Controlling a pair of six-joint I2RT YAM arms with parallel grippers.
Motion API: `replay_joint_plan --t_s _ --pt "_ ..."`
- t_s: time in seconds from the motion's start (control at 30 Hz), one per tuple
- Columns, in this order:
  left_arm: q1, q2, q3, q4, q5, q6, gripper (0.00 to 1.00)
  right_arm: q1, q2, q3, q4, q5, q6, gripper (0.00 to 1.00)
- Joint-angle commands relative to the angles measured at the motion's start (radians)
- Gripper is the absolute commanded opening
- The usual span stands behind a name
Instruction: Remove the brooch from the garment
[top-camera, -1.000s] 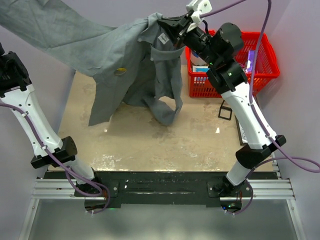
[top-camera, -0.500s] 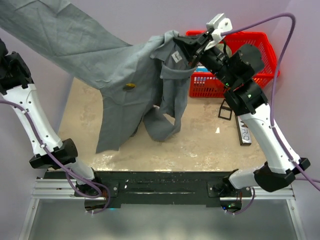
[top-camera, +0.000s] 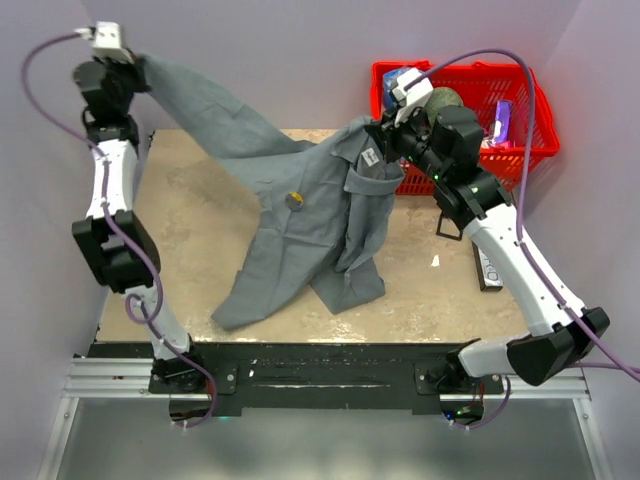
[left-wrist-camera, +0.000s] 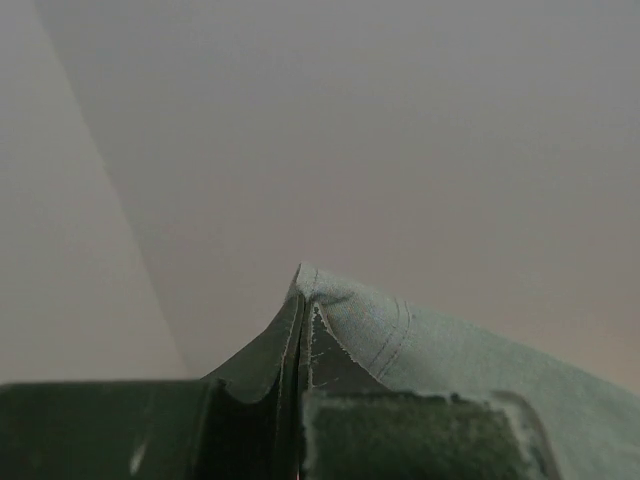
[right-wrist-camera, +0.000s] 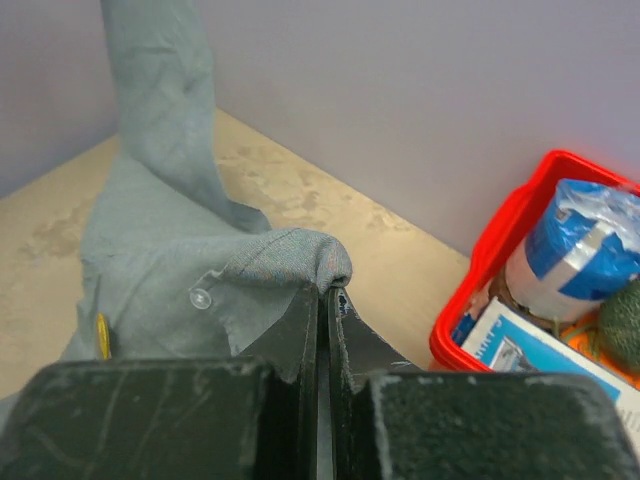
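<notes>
Across the mottled beige table (top-camera: 190, 215) the garment (top-camera: 300, 240) hangs lower and spreads wider than half a second ago, its hem now reaching toward 7 o'clock. The left gripper (top-camera: 128, 62), then out of view past the corner, has swung into sight at 10 o'clock and draws one sleeve into a taut grey band. Its jaws are pressed together on a folded, stitched edge of the cloth. The right gripper (top-camera: 385, 135), at 1 o'clock, has dropped slightly. Its jaws are clamped on a rounded fold of fine woven fabric by the collar, just beside the white label (top-camera: 369, 157) and a small pale button (right-wrist-camera: 200, 298). The brooch (top-camera: 294, 200), a small round dark grey disc with a yellow rim, sits on the shirt front near centre, having slid toward 4 o'clock. A red plastic lattice basket (top-camera: 520, 150) stands at 2 o'clock.
</notes>
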Motion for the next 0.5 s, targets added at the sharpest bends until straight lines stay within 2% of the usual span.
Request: replay_joint_plan --t_s 0.0,0.07,0.1,0.17,0.2,0.3,0.33,0.37,0.4,0.47 --pt "-0.08 0.131 0.039 -0.009 0.024 0.044 0.0 -0.049 0.025 0.001 0.037 0.045 0.025 0.0" --pt "-0.113 0.212 0.105 -0.018 0.018 0.103 0.0 -0.075 0.058 0.004 0.043 0.056 0.043 0.0" --pt "-0.123 0.226 0.112 -0.031 0.019 0.155 0.04 -0.082 0.072 0.006 0.041 0.059 0.048 0.0" --pt "-0.129 0.214 0.106 -0.098 0.07 0.161 0.37 -0.089 0.103 0.01 0.044 0.058 0.051 0.0" --pt "-0.124 0.197 0.078 -0.141 0.088 0.154 0.58 -0.089 0.112 0.015 0.044 0.056 0.051 0.0" --pt "-0.092 0.076 -0.098 -0.358 0.212 0.143 0.69 -0.09 0.144 0.02 0.052 0.038 0.063 0.0" --pt "-0.077 0.001 -0.164 -0.452 0.348 0.141 0.69 -0.09 0.15 0.015 0.064 0.033 0.071 0.0" --pt "-0.048 -0.034 -0.3 -0.5 0.414 0.149 0.7 -0.089 0.158 0.01 0.069 0.032 0.074 0.0" --pt "-0.04 -0.071 -0.365 -0.623 0.514 0.211 0.7 -0.089 0.163 0.007 0.07 0.029 0.077 0.0" --pt "-0.031 -0.146 -0.5 -0.789 0.567 0.343 0.69 -0.089 0.173 0.009 0.066 0.016 0.084 0.0"
